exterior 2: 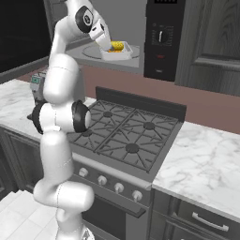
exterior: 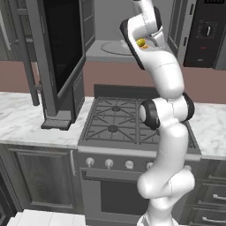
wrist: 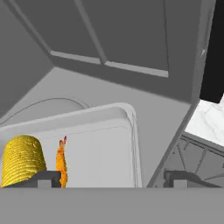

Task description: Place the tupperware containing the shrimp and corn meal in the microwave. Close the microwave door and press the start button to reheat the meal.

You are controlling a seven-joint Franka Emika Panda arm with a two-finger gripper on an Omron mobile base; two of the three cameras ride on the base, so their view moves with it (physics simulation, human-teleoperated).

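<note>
The microwave sits up above the gas stove, its grey cavity open to the front and its black control panel with a dial on the right side. The microwave door, a tall black-framed panel of dark glass, stands swung wide out to the left, over the left stretch of marble counter. The white arm rises in front of the stove and reaches up into the open cavity. Below the burners runs a row of white knobs along the stove's front, with dark grey cabinet doors beside the oven on the left and drawers under the right counter. Inside the cavity the round turntable lies on the grey floor, and the tupperware rests on the front part of the turntable — a pale, shallow tray with rounded corners and a raised rim. In the hand view the tray's right rim runs between the gripper tips, whose two dark fingertips stand far apart, one over the tray by the food and the other out past the tray's right rim, neither pressing on the rim; the jaws are spread and clasp nothing. In the tray lies the shrimp and corn meal — a bright yellow piece of corn at the left with a slim orange shrimp standing just beside it on its right. From the right base view the same yellow and orange heap shows just under the hand.
</note>
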